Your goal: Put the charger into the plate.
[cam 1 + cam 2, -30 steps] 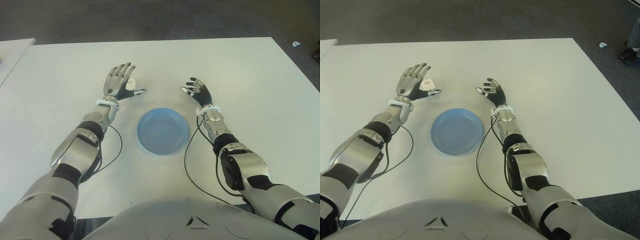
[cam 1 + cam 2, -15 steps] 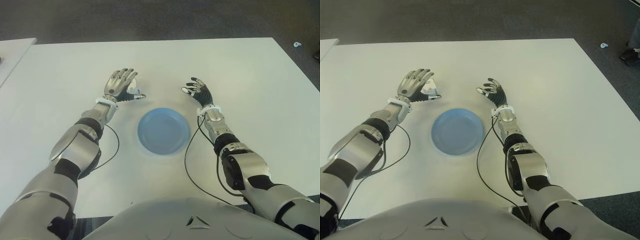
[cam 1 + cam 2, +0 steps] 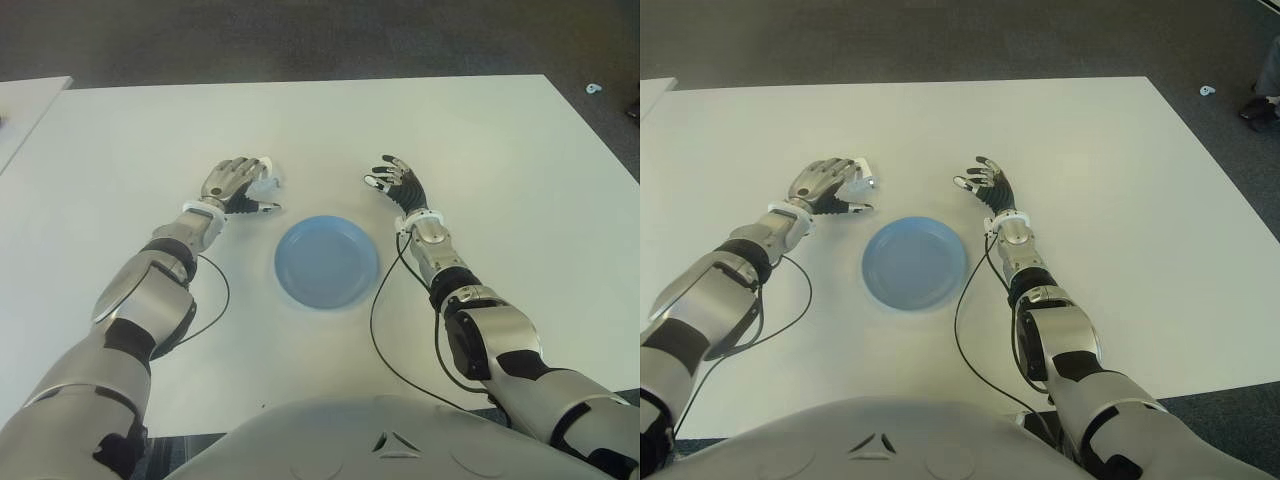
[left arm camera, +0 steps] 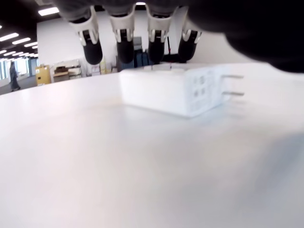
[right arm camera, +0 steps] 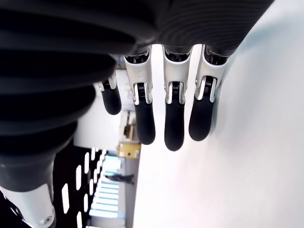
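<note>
While the white block-shaped charger point(image 4: 173, 89) with two metal prongs lies on the table point(image 3: 480, 140) left of the blue plate point(image 3: 327, 262), the left hand point(image 3: 236, 184), lower than a second ago, arches over it, apparently not yet gripping, the right hand point(image 3: 396, 183) loosely spread beside the plate.

Bright, even room light over a pale table point(image 3: 480, 150)

Ceiling strip lights show far off in both wrist views. The charger point(image 4: 175, 88) throws only a soft, faint shadow, and the near tabletop under it blurs out. Close up, the right hand point(image 5: 156, 109) looms dark and shaded, and the left hand's fingertips point(image 4: 124, 45) look dim against the glowing background.
</note>
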